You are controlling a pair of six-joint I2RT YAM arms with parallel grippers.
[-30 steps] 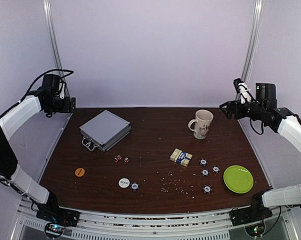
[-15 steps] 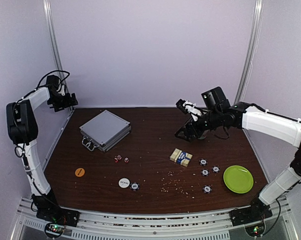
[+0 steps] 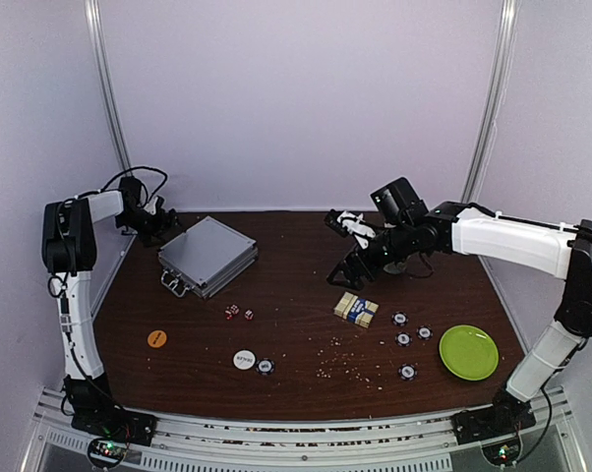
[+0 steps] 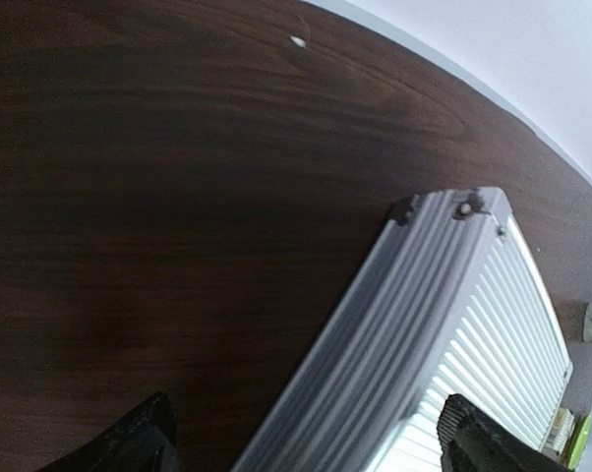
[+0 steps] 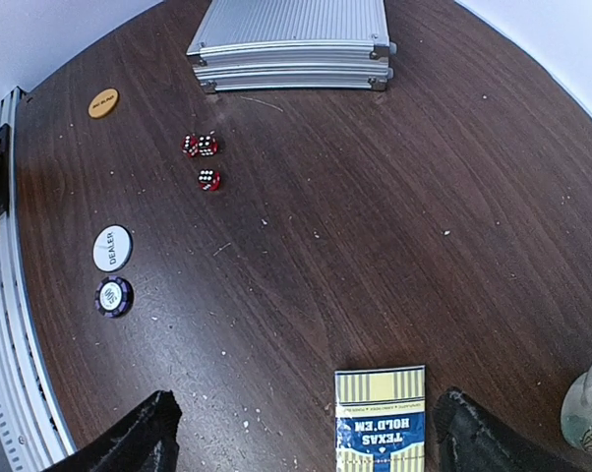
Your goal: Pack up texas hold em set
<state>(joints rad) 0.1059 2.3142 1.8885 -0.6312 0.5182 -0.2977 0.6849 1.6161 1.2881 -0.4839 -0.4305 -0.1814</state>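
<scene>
Hovering my spread right gripper (image 5: 306,435) near the deck (image 5: 380,421), I should straddle its narrow sides. My left gripper (image 4: 306,438) gapes at ten o'clock of the case (image 4: 453,315).

My left gripper (image 3: 161,218) is down from the wall, the case (image 4: 453,324) corner now beneath my spread fingers. My right gripper (image 3: 347,251) is in from the side, the card deck (image 5: 380,413) now beneath its fingers.

There is one flat silver aluminium case (image 3: 207,254). There are three red dice (image 5: 207,180) and one blue-and-cream card deck (image 3: 356,309). Five dark white-edged poker chips (image 3: 403,339) show, plus one white dealer disc (image 3: 244,361) and one orange disc (image 3: 156,338). There is one cream mug (image 5: 591,408) and one lime green plate (image 3: 468,352).
</scene>
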